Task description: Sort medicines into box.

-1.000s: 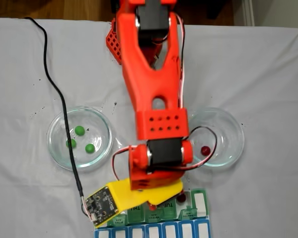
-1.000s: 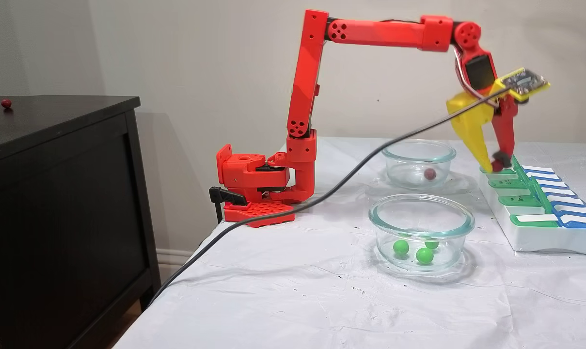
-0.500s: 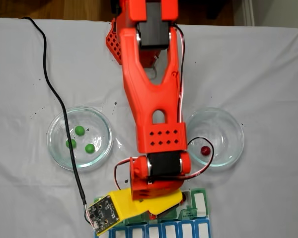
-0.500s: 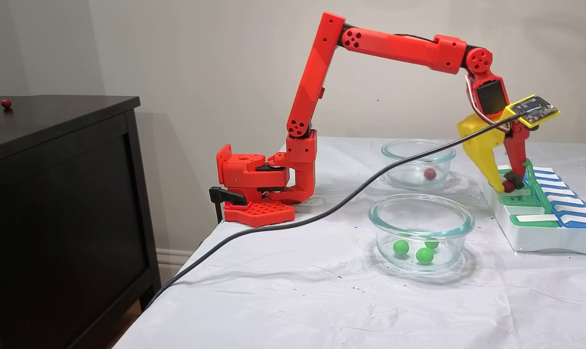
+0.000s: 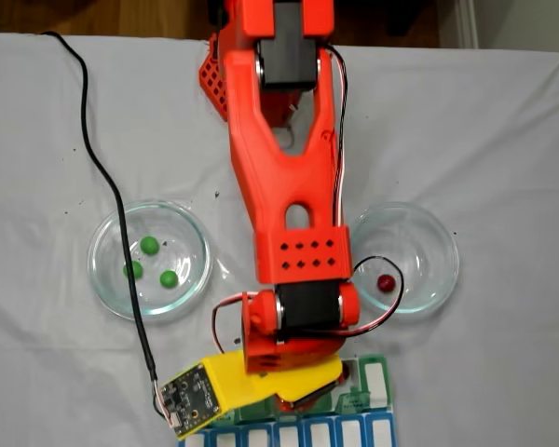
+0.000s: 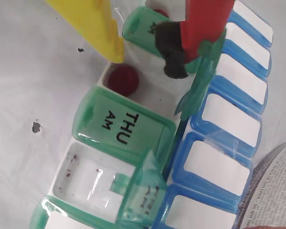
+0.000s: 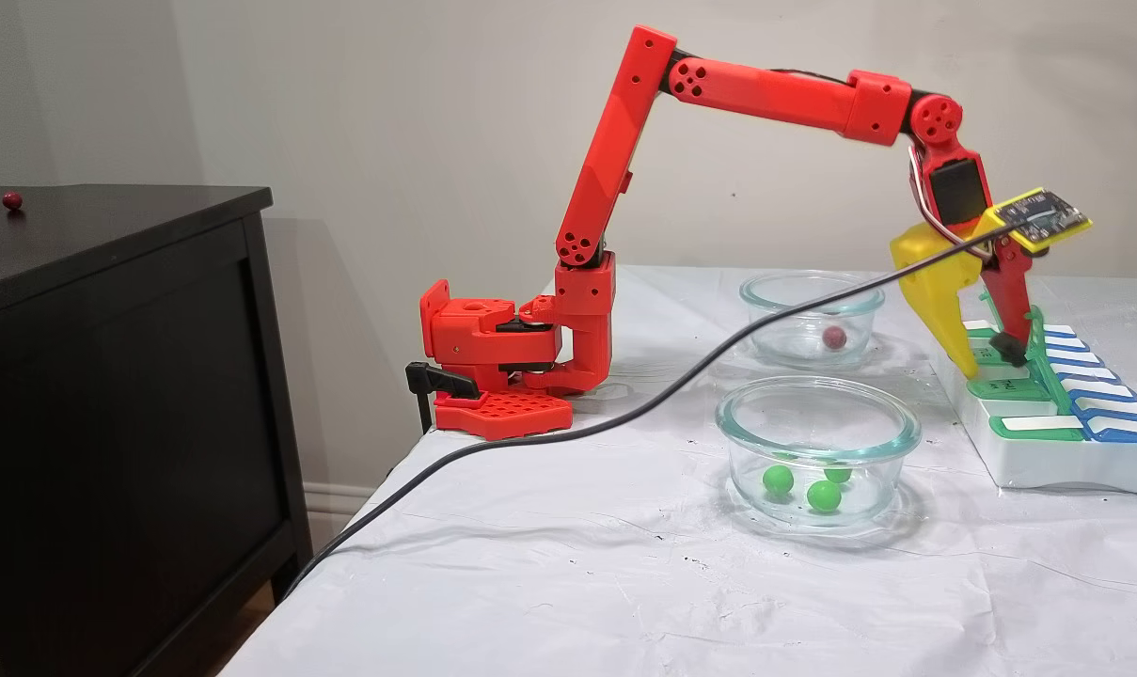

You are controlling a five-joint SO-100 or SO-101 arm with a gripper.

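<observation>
My gripper point(image 6: 145, 62) hangs open over the box point(image 6: 119, 126), the yellow finger point(image 6: 105, 33) on one side and the red finger point(image 6: 200, 24) with its black pad on the other. A dark red medicine point(image 6: 122, 78) lies loose in the open compartment beside the shut THU AM lid. Another red one point(image 6: 158, 13) shows in the compartment beyond. The side fixed view has the gripper point(image 7: 988, 363) low over the box point(image 7: 1048, 465). Three green medicines point(image 5: 149, 245) lie in the left glass dish point(image 5: 90, 261). One red medicine point(image 5: 385, 281) lies in the right dish point(image 5: 455, 261).
A black cable point(image 5: 102, 168) runs from the wrist across the table past the left dish. A red ball point(image 7: 11, 199) rests on the black cabinet point(image 7: 107, 376) beside the table. The arm's base point(image 7: 493, 357) sits at the table's far edge. One compartment past THU stands open point(image 6: 90, 183).
Half a second ago the fingers were shut on a red medicine just above the box. They have now spread apart, and the medicine lies in the open compartment.
</observation>
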